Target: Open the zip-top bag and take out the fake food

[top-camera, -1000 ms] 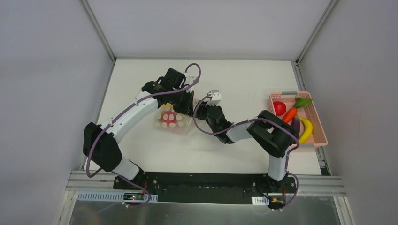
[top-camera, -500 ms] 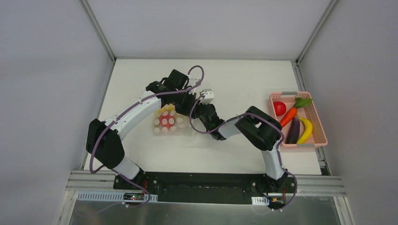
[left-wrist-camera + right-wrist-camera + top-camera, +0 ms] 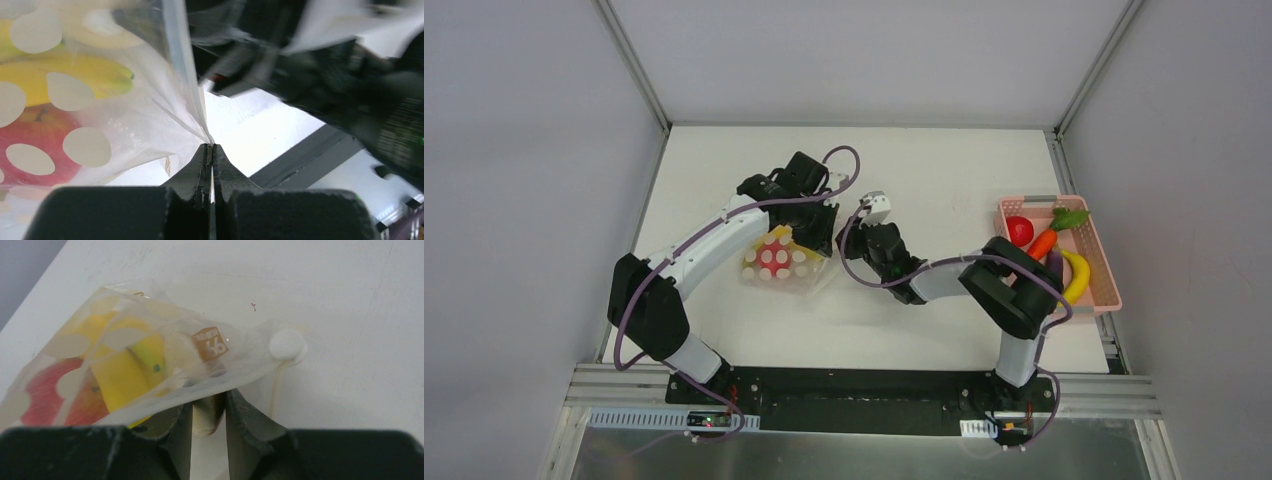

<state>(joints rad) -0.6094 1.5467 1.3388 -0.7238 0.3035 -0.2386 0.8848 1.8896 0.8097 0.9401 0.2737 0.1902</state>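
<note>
**Left claw clamped on dotted bag film**

The left gripper's [image 3: 210, 150] dark matte fingers press flat together on a fold of the clear, crinkly zip-top bag [image 3: 125, 125], and the film is stretched taut to their tips. Behind its cream dots lie a glossy yellow banana [image 3: 65, 75] and a red apple [image 3: 35, 145].

The right gripper's [image 3: 207, 402] fingers stand a narrow gap apart, with the bag's edge draped across their tips. I cannot tell whether they pinch it. Only that wrist view shows a small brown label [image 3: 210, 346] on the plastic.

From overhead, the bag lies left of centre on the white table [image 3: 944, 170]. A pink slotted basket [image 3: 1110, 285] at the right edge holds a carrot [image 3: 1041, 245] and a tomato [image 3: 1020, 231].
</note>
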